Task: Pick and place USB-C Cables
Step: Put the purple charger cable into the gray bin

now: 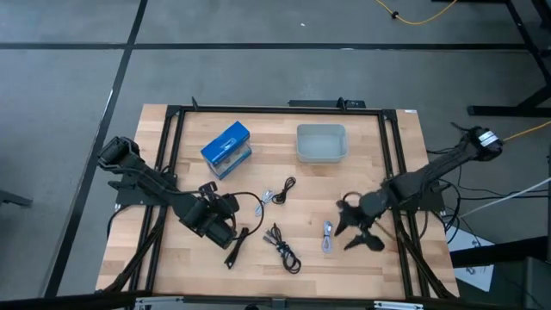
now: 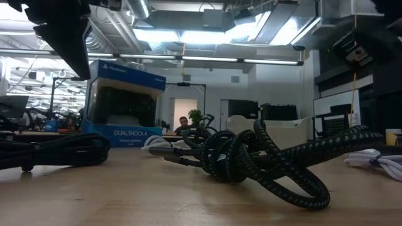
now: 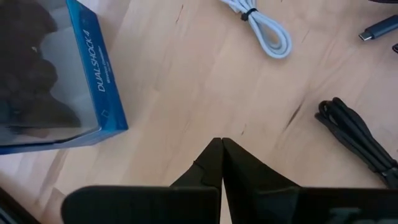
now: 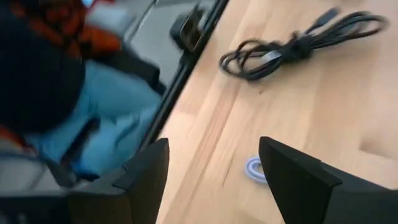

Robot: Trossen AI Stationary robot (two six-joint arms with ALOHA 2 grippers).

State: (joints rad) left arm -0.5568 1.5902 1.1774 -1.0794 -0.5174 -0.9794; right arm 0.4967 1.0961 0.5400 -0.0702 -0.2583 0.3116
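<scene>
On the wooden desk (image 1: 379,263) lie five cables. A white cable (image 1: 327,234) lies near the front edge, right of the middle. Two black cables lie near the front edge, about in the middle. Two more cables (image 1: 278,193), one white and one black, lie near the middle of the desk. Toward the back edge stand a blue box (image 1: 227,147) and a clear tub (image 1: 321,143). None of the cables is in the tub, so the job looks like it is just starting, if the tub is where they go. The right gripper (image 1: 360,232) hangs just beside the white cable, toward the right edge, with its fingers spread wide and nothing between them. In its own view, a bit of the white cable (image 4: 254,168) shows low between the two fingers. It looks like the reach step, and the white cable seems to be its pick. Next it should line up over the coil, go down to the wood and close on the bundle, which is thin and may slip. The left gripper (image 1: 228,244) waits near the front edge on the left side, pinched closed and holding nothing.
</scene>
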